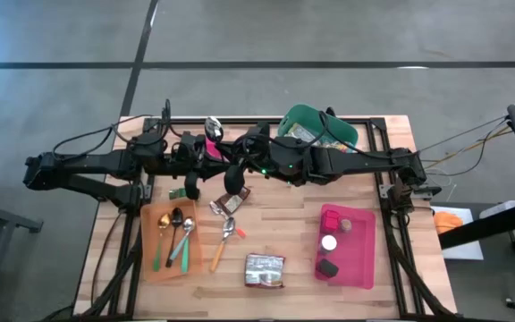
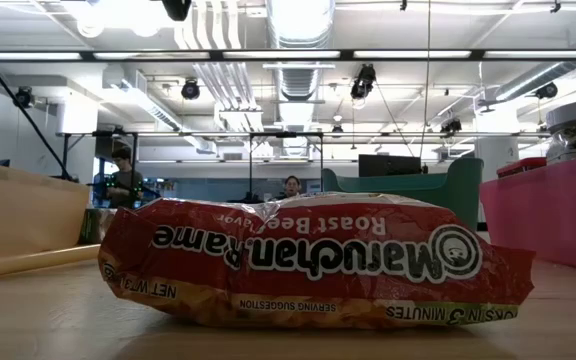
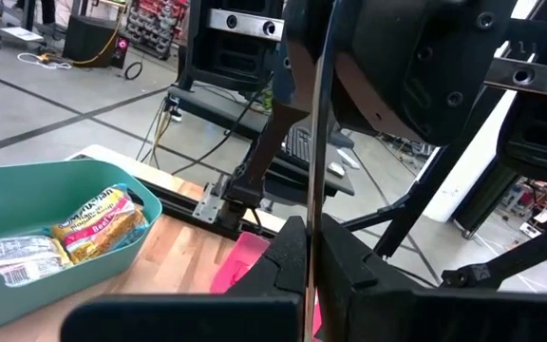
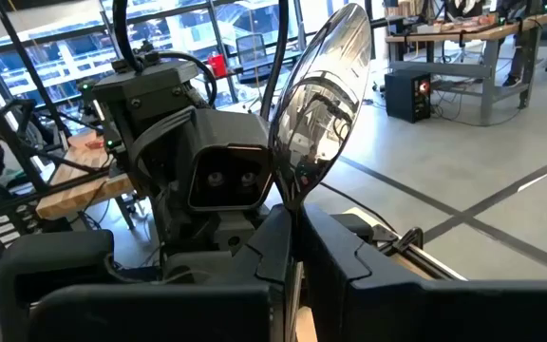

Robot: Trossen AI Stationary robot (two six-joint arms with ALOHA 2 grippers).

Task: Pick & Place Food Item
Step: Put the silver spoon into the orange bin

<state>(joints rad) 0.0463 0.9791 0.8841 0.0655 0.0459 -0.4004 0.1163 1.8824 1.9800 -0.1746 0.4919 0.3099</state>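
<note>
Your 2 grippers are meeting mid-table, both clamping 1 spoon (image 4: 316,123): right gripper (image 4: 297,249) on its neck, left gripper (image 3: 310,261) on its handle. The ramen (image 1: 265,270) (foil side up) is lying near the table's (image 1: 284,215) front edge.

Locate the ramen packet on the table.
In the high view the ramen packet lies flat at the table's front centre, between the orange tray and the pink bin.

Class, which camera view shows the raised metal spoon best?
The right wrist view: the spoon stands large and close, clamped by the right gripper. The high view shows it small; the left wrist view shows only its edge-on handle in the left gripper; the low view shows nothing of it.
</note>
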